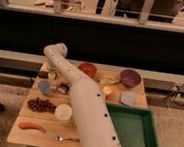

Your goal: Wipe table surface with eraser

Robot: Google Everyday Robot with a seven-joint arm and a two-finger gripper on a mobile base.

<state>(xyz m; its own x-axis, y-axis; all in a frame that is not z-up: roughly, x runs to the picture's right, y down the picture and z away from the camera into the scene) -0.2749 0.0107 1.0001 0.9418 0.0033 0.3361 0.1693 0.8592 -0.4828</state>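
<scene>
The camera view looks down on a light wooden table with many small things on it. A big white robot arm starts at the near edge and reaches up and to the left across the table.

Closest to us lie a fork and a reddish sausage. Just past them stands a pale cup, next to the arm. Left of the cup is a bunch of dark grapes. On the right, a green tray takes up the near right part of the table.

Farther back sit a blue-grey sponge on the left and another bluish block on the right, with a small orange thing between them.

At the far left edge lies the eraser, a small dark flat block. Its long side runs left to right, along the table's far edge. The hand is right beside it, under the bend of the arm, and looks spread apart, holding nothing that I can see.

Farthest away are a red bowl and a purple bowl.
</scene>
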